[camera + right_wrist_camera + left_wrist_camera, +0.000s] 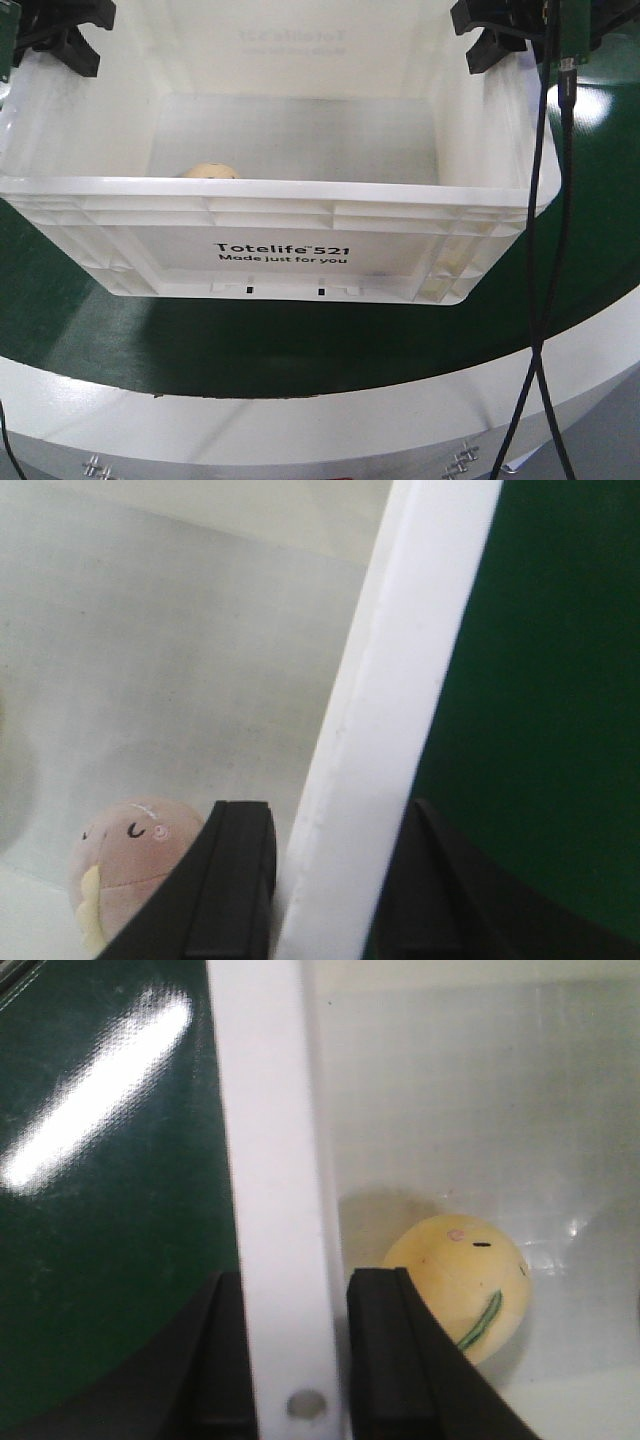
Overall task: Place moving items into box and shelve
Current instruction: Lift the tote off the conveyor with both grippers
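A white Totelife box (260,190) is held up above the green tabletop. My left gripper (60,35) straddles its left rim (265,1160), one finger outside and one inside, closed on the wall (295,1280). My right gripper (500,35) straddles the right rim (400,680) the same way (335,815). A yellow plush ball (455,1280) lies inside near the left wall and peeks over the front rim in the front view (208,170). A pink plush toy (125,855) lies inside near the right wall.
The green tabletop (300,340) is round with a white edge (300,420) close to the box's front. Black cables (545,250) hang down at the right, in front of the box's corner.
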### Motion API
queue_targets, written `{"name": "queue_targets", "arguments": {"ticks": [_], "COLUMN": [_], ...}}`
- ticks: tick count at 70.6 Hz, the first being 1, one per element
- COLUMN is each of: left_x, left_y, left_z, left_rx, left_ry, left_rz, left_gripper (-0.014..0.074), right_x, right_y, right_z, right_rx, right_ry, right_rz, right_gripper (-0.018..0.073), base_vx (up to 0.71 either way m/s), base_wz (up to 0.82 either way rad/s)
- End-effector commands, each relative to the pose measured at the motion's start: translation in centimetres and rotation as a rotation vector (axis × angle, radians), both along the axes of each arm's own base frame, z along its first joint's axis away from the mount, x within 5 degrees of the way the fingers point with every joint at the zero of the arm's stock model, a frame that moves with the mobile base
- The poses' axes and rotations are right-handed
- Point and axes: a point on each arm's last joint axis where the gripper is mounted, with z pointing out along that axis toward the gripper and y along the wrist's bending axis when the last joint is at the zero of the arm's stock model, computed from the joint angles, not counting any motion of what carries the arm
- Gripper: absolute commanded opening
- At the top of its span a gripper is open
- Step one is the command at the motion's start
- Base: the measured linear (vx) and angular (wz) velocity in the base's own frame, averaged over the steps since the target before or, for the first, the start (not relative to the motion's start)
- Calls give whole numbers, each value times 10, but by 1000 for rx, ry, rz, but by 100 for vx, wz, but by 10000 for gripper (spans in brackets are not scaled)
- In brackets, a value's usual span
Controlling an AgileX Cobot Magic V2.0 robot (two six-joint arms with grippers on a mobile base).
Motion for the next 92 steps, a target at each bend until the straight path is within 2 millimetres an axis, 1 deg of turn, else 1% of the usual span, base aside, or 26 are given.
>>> {"name": "queue_targets", "arguments": {"ticks": [1,13,22,34,92], "left_x": [-20,-33,-41,-48,-48], "left_y": [-1,1,2,4,4], "left_z": [42,48,55,60,60], "left_rx": [-74,-70,-75,-79,-76], "left_ry": [-203,-189,-212,-231,-233], "left_rz": [-8,-13,-14,-14,-15], "left_gripper": [-20,-20,-20,-20,-18], "right_x": [-20,-32,-41,-48,-50], "right_y": [-2,-5,-7,-9,-8], "right_z": [40,45,49,55,56], "right_rx": [56,50,54,58,77], "right_ry": [-169,-141,-128,-143,-141], "right_rz": [25,34,34,34,38], "right_gripper": [-12,-12,-12,-12,-12], "base_vx": [0,0,0,0,0], "base_wz": [0,0,0,0,0]}}
